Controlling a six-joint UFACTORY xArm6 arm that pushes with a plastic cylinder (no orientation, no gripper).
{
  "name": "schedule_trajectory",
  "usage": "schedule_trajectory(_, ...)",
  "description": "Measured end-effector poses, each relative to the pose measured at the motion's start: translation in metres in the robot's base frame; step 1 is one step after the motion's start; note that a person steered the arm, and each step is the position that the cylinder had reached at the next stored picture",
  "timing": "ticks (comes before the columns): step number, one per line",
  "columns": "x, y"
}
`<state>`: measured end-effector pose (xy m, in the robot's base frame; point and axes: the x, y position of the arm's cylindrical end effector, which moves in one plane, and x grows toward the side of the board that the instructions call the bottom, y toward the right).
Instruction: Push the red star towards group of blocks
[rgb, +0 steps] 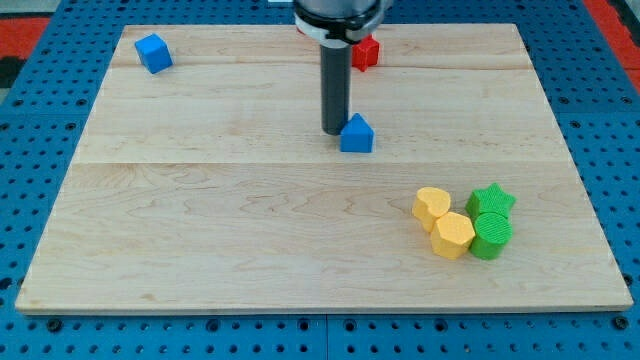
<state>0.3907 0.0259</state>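
Observation:
The red star (366, 52) lies near the view's top, right of centre, partly hidden behind the rod. My tip (333, 131) rests on the board below the red star, just left of a blue house-shaped block (357, 134) and almost touching it. The group of blocks sits at the view's lower right: a yellow heart (432, 206), a yellow hexagon (453, 236), a green star (492, 201) and a green cylinder (490, 237), all packed together.
A blue cube (153, 53) lies at the view's top left corner of the wooden board (200, 220). Blue pegboard surrounds the board.

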Motion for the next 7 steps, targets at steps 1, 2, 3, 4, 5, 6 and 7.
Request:
schedule_trajectory(1, 0.017, 0.028)
schedule_trajectory(2, 0.043, 0.058)
schedule_trajectory(3, 0.022, 0.065)
schedule_trajectory(4, -0.046, 0.123)
schedule_trajectory(5, -0.114, 0.175)
schedule_trajectory(6, -0.175, 0.169)
schedule_trajectory(7, -0.199, 0.122)
